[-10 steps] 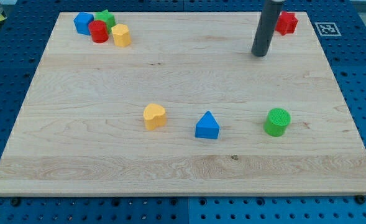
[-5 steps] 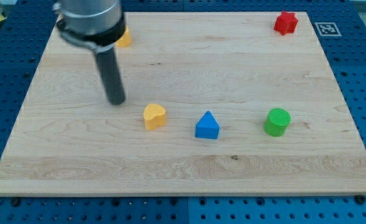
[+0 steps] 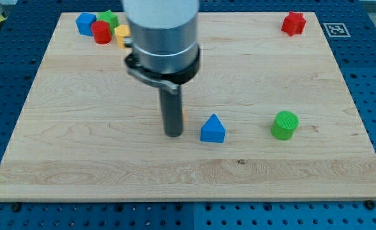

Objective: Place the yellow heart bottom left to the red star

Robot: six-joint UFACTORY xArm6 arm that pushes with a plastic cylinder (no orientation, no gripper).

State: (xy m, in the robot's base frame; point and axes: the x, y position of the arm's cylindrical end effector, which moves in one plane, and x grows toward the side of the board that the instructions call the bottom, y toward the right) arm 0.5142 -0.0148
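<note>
The yellow heart [image 3: 182, 115] is almost wholly hidden behind my rod; only a thin orange-yellow sliver shows at the rod's right edge. My tip [image 3: 173, 135] rests on the board just below and left of that sliver, left of the blue triangle [image 3: 212, 129]. The red star [image 3: 293, 23] sits at the board's top right corner, far from the tip.
A green cylinder [image 3: 285, 125] stands right of the blue triangle. At the top left is a cluster: a blue block [image 3: 84, 23], a red cylinder [image 3: 101, 32], a green block [image 3: 108, 18] and a yellow block [image 3: 120, 34] partly hidden by the arm.
My rod swept from the top right to the left side, then to the board's middle, where it now covers the yellow heart. The heart seems shifted slightly right.
</note>
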